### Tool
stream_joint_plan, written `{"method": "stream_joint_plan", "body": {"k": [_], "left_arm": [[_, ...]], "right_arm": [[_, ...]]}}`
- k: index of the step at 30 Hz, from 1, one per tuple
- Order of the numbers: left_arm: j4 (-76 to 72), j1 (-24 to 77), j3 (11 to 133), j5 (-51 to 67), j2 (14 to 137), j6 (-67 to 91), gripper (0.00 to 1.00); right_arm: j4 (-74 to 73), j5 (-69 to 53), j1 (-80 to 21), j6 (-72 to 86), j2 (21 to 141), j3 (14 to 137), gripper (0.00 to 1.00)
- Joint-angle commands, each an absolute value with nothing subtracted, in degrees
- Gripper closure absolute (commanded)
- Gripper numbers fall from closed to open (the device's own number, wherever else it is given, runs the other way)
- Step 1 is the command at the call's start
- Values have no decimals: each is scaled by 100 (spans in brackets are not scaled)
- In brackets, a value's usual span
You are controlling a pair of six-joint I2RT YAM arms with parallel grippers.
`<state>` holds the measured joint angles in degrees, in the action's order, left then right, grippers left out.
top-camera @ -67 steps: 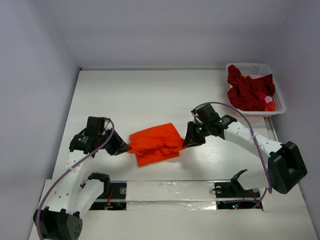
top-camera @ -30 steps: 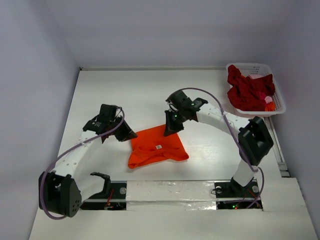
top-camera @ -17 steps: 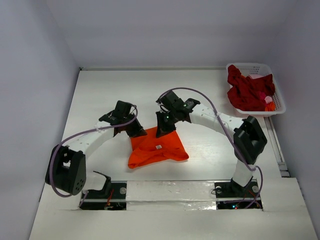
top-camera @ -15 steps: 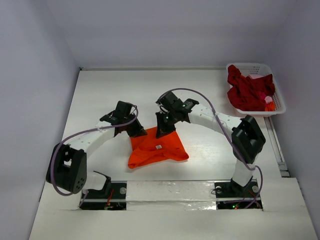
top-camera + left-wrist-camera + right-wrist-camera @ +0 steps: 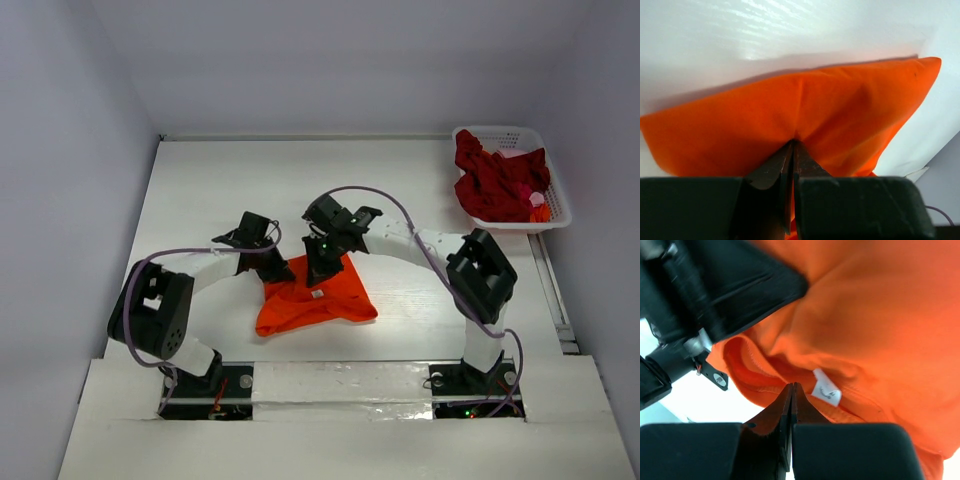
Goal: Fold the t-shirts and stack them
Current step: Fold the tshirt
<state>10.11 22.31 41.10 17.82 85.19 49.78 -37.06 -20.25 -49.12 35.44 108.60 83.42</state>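
Two t-shirts are on the bench (image 5: 250,180). One orange t-shirt (image 5: 325,305) lies close to the near edge of the bench, about in the middle between the left and right edges. It is bunched up and not flat. A small white label (image 5: 316,294) shows at its neck.

One dark red t-shirt (image 5: 490,180) sits in a heap inside a white basket (image 5: 500,130). That basket is at the far right corner of the bench, well apart from the orange one.

Both arms bend in toward the orange t-shirt and meet at its far edge. The left end effector (image 5: 278,272) is at the far left part of the cloth. In the left wrist view, the left end effector (image 5: 792,144) is pinched shut on the orange t-shirt (image 5: 840,110), and the cloth puckers right at the tips.

The right end effector (image 5: 318,275) is just beside it, very near the label. In the right wrist view, the right end effector (image 5: 791,386) is pressed shut too, but it is empty, just above the orange t-shirt (image 5: 880,315) at the neck, just beside the label (image 5: 826,390).
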Motion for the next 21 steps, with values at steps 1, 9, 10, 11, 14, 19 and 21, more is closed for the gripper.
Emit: {"method": "stream_joint_plan", "body": {"k": [1,9,10,11,14,19,21], "left_arm": [[686,2241,4087,1793,8709,5027,100],[475,2241,4447,1837,9395,5001,100],[475,2241,4552,1837,9456,4992,100],[475,2241,4666,1846,9553,4975,100],[492,2241,4807,1854,9694,4948,100],[492,2057,5062,1925,9914,4904,100],[518,1987,5132,1942,9975,4861,100]], "right_arm": [[-3568,-1907,-5089,3551,10846,8499,100],[-3445,-1907,-5203,3621,10872,8323,100],[-3428,-1916,-5203,3630,10889,8332,100],[-3419,-1916,-5255,3647,10890,8315,100],[-3375,-1907,-5256,3665,10907,8306,100],[-3357,-1916,-5256,3709,10925,8271,100],[-3357,-1907,-5256,3718,10934,8279,100]]}}
